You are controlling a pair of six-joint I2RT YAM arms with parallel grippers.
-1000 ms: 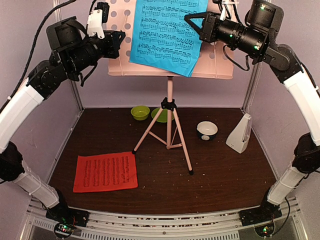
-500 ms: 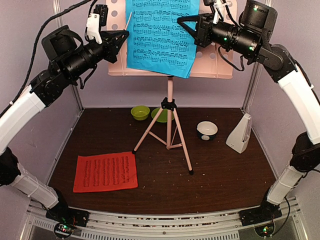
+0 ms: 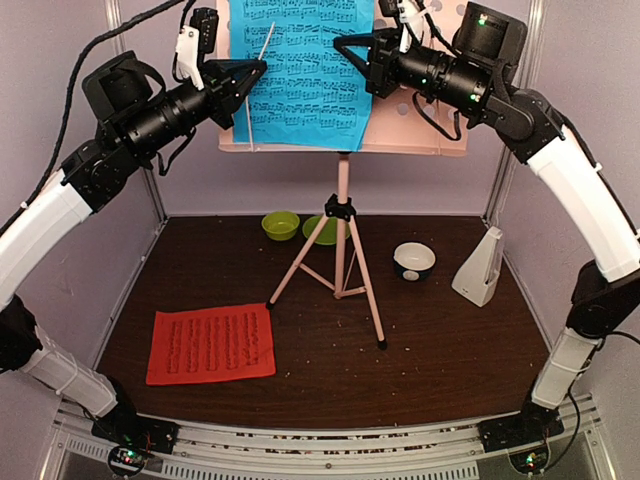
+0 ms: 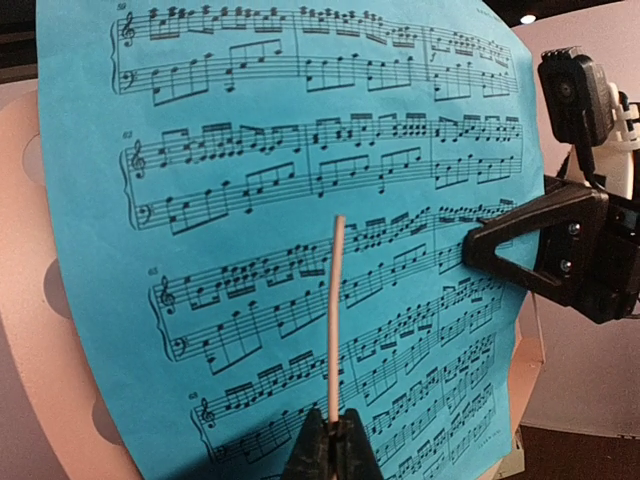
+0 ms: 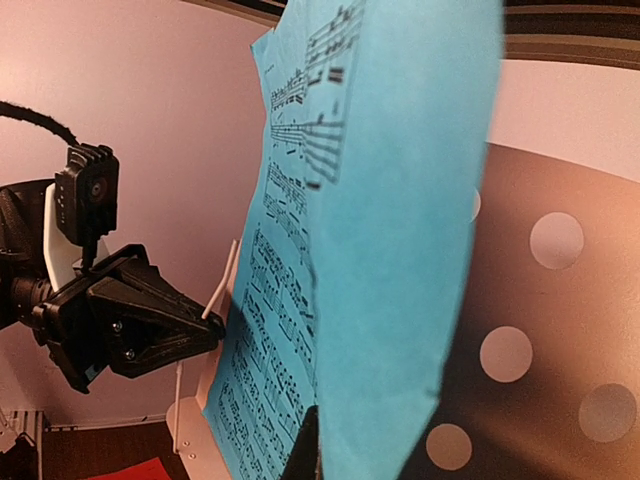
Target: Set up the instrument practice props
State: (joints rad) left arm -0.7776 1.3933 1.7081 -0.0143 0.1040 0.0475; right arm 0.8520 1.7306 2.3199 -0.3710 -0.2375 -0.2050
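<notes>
Green bowl point(image 3: 280, 225), plate point(image 3: 311, 229) (adjacent), white bowl point(image 3: 414, 261)

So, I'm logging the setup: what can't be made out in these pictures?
Top external: upper edge cuts off the blue music sheet; notes on the red music sheet too small.
Left wrist: blue music sheet hides most of the music stand desk.

Top of blue music sheet point(image 3: 300, 70) was cut off at frame edge; sheet hid most of stand desk point(image 3: 400, 130).
</notes>
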